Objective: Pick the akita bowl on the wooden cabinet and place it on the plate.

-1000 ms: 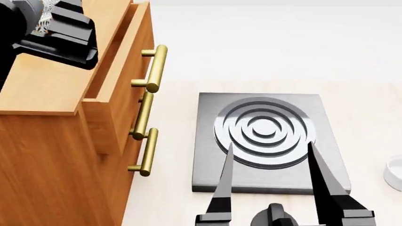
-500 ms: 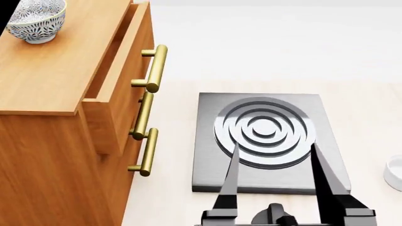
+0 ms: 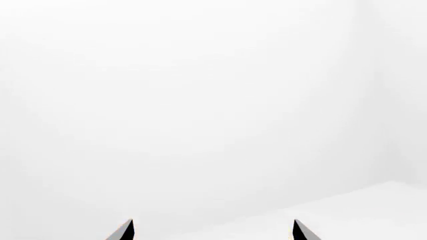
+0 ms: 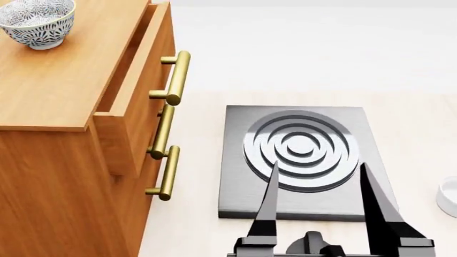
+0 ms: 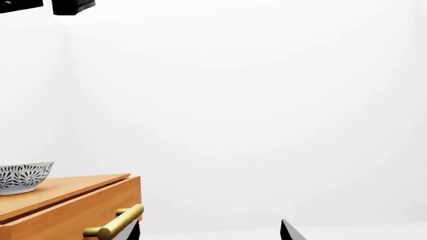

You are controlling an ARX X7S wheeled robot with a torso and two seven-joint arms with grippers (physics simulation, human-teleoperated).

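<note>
We see the wooden cabinet (image 4: pixel 64 107) with its top drawer partly pulled out. The akita bowl (image 4: pixel 37 20) sits untouched near the far left corner of the cabinet top. The right gripper (image 4: pixel 319 214) hangs wide open and empty over the stove plate (image 4: pixel 300 155); the left gripper (image 3: pixel 212 231) likewise gapes, holding nothing. No plate shows, so we risk misplacing the bowl, or knocking it off the cabinet edge on approach.

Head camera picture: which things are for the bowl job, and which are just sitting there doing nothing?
For the job:
- akita bowl, blue-patterned
- wooden cabinet that it sits on
- left gripper and right gripper, both open
- the plate is not in view

Just lying about:
- gray burner slab with rings
- white round thing at the edge, too cut off to name
</note>
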